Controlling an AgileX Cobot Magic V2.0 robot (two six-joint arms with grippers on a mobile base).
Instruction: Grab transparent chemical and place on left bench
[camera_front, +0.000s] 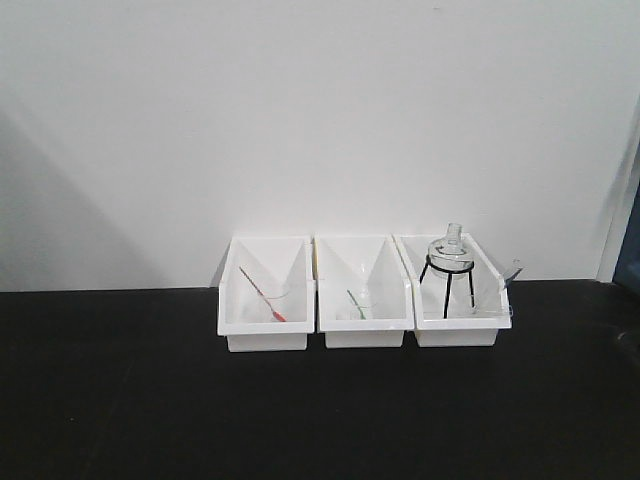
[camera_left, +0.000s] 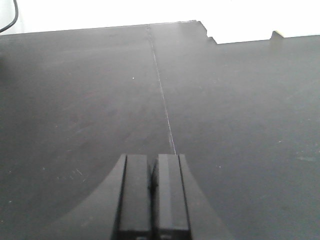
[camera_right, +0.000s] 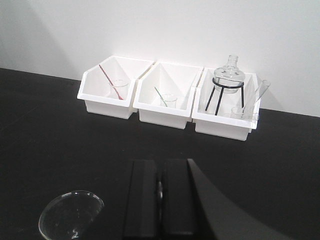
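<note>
- The transparent chemical (camera_right: 261, 90) leans upright in the rightmost bin (camera_right: 220, 127), upper right of our right wrist view, easy to pinch.
- Our left hand (camera_left: 152, 195) and right hand (camera_right: 160, 200) are clenched, empty, over the desk (camera_front: 120, 400).

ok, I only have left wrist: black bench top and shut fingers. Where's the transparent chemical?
Observer: The transparent chemical leans in a small beaker in the rightmost white bin, next to the tripod.
Operator: Is the right arm on it?
Observer: No. The right gripper is shut and well short of the bins.
Operator: Anything close to that gripper?
Observer: A clear glass dish lies just beside it.
</note>
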